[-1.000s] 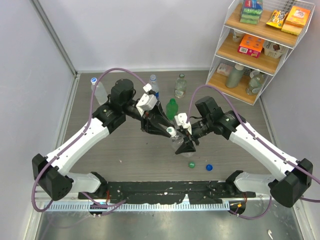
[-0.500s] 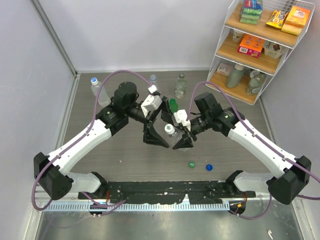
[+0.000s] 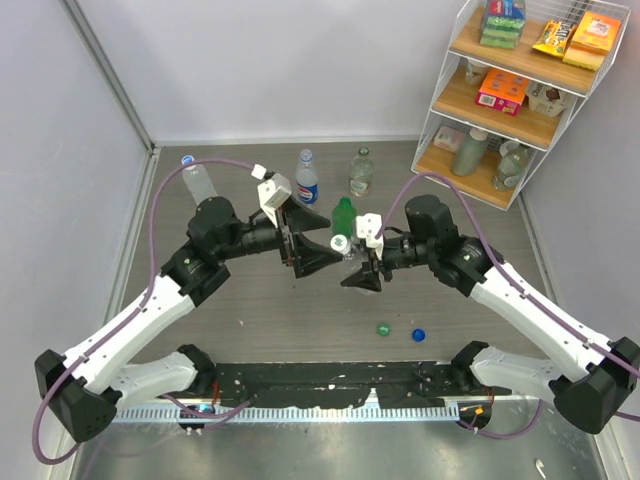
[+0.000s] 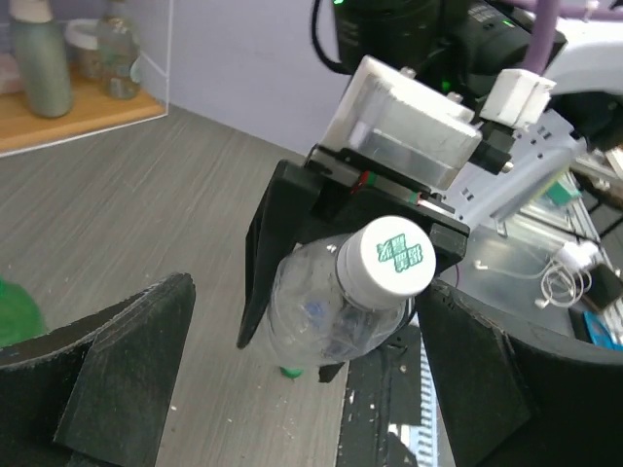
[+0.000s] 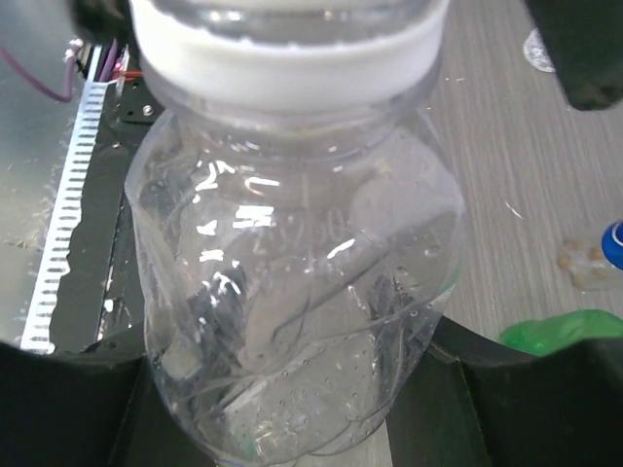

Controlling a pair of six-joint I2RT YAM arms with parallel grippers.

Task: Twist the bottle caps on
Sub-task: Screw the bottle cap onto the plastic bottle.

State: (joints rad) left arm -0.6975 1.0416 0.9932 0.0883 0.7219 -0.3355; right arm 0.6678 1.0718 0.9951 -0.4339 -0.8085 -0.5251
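Note:
My right gripper (image 3: 360, 268) is shut on the plain clear bottle (image 3: 352, 262), held off the table and tipped toward the left arm. A white cap (image 3: 340, 243) sits on its neck. In the left wrist view that cap (image 4: 392, 255) faces the camera, and my left gripper (image 4: 311, 389) stands wide open around it, fingers (image 4: 127, 370) apart from the bottle (image 4: 321, 321). The right wrist view shows the bottle (image 5: 292, 311) filling my right gripper (image 5: 292, 409). The green cap (image 3: 383, 328) and blue cap (image 3: 418, 335) lie on the table in front. The green bottle (image 3: 344, 215) and cola-label bottle (image 3: 307, 180) stand behind.
A clear bottle with a dark cap (image 3: 361, 172) stands at the back, and another capped bottle (image 3: 195, 180) stands at the back left by the wall. A wire shelf (image 3: 520, 100) with snacks and jars fills the back right corner.
My left gripper has opened, let go of the white cap and moved slightly toward the back. The right gripper has carried the capped bottle slightly up and back.

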